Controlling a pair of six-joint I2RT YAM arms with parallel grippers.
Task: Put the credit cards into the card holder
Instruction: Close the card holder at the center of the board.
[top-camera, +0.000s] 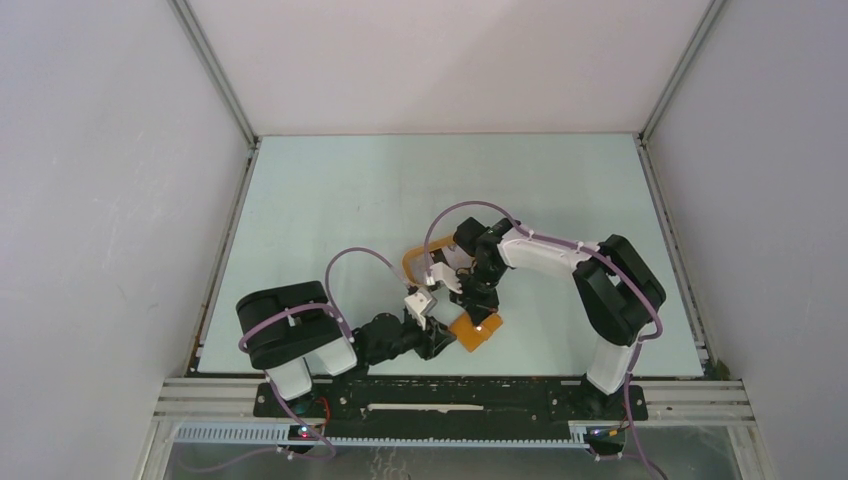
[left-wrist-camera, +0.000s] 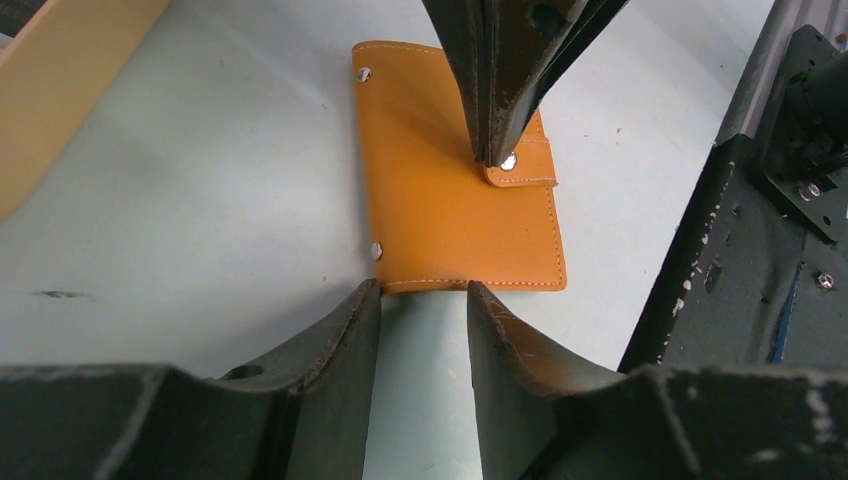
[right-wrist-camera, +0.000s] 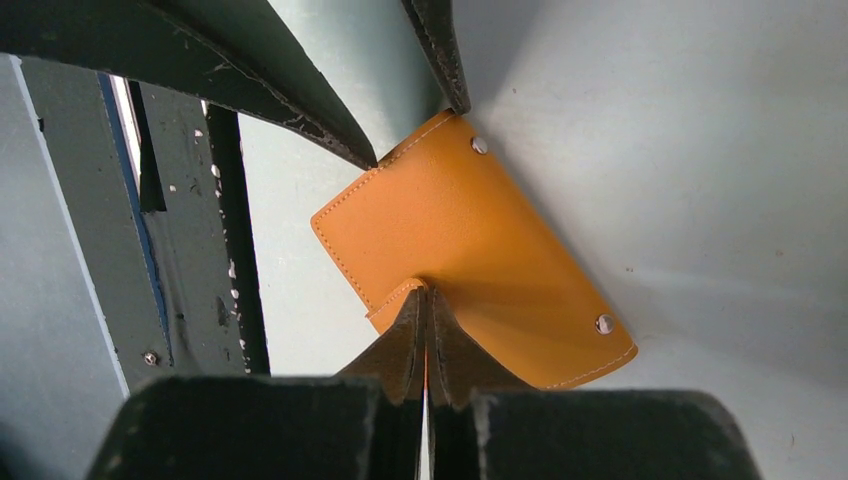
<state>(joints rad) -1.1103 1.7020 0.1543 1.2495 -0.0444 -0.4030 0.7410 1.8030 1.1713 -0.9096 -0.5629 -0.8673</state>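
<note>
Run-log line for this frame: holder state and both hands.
orange-brown leather card holder: closed, flat | right hand: shut, tips on snap tab | left hand: open, at holder's edge

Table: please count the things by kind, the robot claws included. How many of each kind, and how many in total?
card holder: 1
orange-rimmed tray: 1
claws: 2 (left claw, right claw)
credit cards in view: some in the tray, partly hidden
Total: 4, plus the credit cards
</note>
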